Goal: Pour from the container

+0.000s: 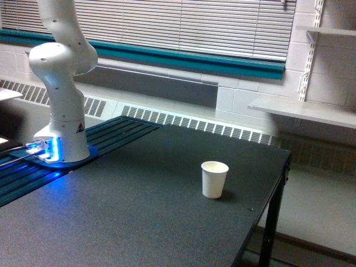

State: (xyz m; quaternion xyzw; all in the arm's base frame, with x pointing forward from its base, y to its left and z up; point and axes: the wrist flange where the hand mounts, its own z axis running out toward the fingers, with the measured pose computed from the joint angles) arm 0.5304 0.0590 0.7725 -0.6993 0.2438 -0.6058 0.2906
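The container is out of view, and so is my gripper; only the white base and lower links of the arm (60, 83) show at the exterior view's left, rising out of the top of the frame. A small white paper cup (214, 179) stands upright on the dark table (139, 217), toward the exterior view's right, well apart from the arm's base.
The table's right edge (272, 200) drops off beside the paper cup. The arm's base glows blue on a slatted blue panel (111, 136) at the left. Window blinds, a radiator grille and wall shelves (300, 108) run along the back.
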